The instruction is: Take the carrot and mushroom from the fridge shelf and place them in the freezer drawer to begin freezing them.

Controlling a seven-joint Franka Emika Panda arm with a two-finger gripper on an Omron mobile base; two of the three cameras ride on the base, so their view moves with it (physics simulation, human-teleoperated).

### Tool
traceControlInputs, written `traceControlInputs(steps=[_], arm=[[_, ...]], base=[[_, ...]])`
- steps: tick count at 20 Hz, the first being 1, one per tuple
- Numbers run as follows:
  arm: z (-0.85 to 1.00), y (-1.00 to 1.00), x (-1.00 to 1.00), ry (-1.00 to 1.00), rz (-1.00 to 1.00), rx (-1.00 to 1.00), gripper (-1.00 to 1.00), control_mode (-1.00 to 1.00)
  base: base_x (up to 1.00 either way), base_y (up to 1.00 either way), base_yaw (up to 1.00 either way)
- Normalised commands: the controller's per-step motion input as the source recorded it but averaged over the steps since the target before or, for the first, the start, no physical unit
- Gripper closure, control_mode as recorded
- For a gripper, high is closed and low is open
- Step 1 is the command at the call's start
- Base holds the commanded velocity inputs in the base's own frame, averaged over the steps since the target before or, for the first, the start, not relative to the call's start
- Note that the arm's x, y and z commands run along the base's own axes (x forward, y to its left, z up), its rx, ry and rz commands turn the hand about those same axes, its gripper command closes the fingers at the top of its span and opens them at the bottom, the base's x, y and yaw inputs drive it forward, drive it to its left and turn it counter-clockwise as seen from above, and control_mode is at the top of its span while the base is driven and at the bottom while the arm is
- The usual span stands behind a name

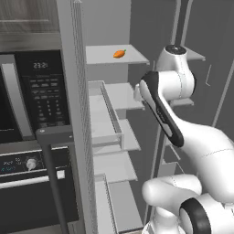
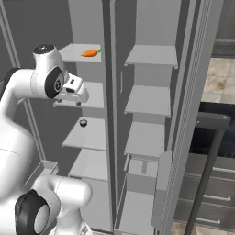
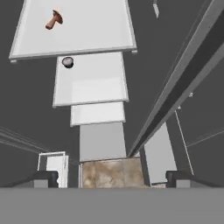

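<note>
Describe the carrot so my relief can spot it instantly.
Look inside the open fridge, at the top fridge shelf in the left column beside the oven stack. The carrot lies on its flat slab: a tiny bright orange tapered piece with a green tip, the only vivid colour among pale-grey shelves.

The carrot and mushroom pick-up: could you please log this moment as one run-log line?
phase: approach | carrot: top fridge shelf, untouched | mushroom: on shelf below the hand | gripper: open, holding nothing | freezer drawer: nothing placed yet

Both base views faced open fridge from behind arm, sharing carrot [image 1: 119,54] [image 2: 90,53] shelf [image 1: 103,55] [image 2: 73,54]; hand view looked steeply down shelves.
</note>
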Motion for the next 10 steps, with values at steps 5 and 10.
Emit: traceControlInputs(steps=[5, 10], arm=[[0.72, 0.11, 0.12, -0.14, -0.27, 0.0, -1.0, -1.0], [0.59, 0.11, 0.26, -0.11, -0.08, 0.0, -1.0, -1.0]], base=[[0.0, 0.0, 0.0], [0.0, 0.0, 0.0]])
